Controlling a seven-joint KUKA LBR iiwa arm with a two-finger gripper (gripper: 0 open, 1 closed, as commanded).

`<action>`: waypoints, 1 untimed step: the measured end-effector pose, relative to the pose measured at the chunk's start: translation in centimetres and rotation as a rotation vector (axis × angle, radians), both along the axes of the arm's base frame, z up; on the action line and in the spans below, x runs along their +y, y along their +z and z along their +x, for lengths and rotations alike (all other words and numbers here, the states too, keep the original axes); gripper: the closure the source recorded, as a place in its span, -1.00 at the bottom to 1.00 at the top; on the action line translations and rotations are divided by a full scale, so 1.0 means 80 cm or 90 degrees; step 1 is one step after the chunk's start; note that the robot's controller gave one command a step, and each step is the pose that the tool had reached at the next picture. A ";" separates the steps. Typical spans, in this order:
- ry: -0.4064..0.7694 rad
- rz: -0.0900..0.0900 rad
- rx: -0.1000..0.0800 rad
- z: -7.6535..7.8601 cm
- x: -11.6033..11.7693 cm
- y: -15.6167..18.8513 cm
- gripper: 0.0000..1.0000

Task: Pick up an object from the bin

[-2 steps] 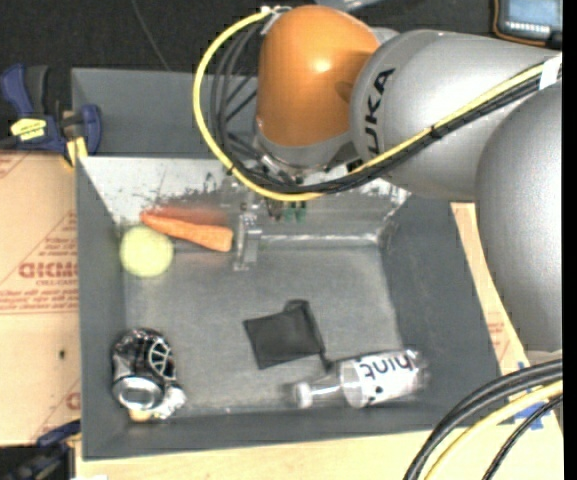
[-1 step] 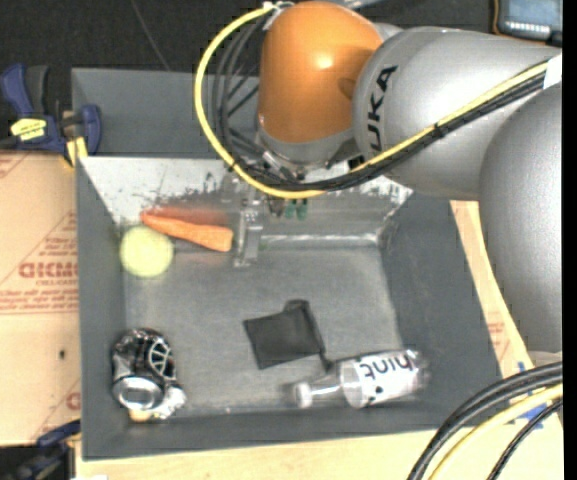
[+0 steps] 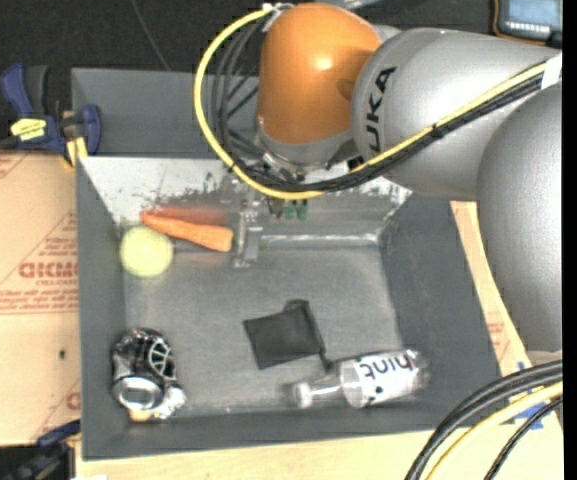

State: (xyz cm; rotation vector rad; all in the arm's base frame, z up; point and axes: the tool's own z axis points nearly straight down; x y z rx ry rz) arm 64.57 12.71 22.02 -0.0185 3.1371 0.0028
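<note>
Orange carrot [image 3: 190, 231] lies flat on the floor of the bin [image 3: 430, 290], far-left part, close to the far wall. Its thin tip points left and its thick end points right. The hand [image 3: 247, 256] is down in the bin right at that thick end, just beside it, maybe touching; can't tell which. Can't tell either whether the hand is released or clenched, and nothing visibly sits in it. Above the hand are the wrist's orange cover [image 3: 313, 68] and a yellow cable [image 3: 208, 128] looping round it; the arm runs off to the right. A yellow-green ball [image 3: 146, 252] sits just near-left of the carrot, touching or almost touching its thin end. A flat black pouch [image 3: 284, 334] is mid-floor, nearer than the hand and well apart from the carrot. A clear bottle [image 3: 368, 380] with a white "hint" label lies on its side by the near wall, cap to the left, just beside the pouch's near-right corner. A black-and-white object [image 3: 143, 373] with a shiny metal part is in the near-left corner; can't make out what it is.
</note>
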 end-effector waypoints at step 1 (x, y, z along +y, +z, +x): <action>0.077 -0.001 -0.005 0.003 -0.004 -0.068 -1.00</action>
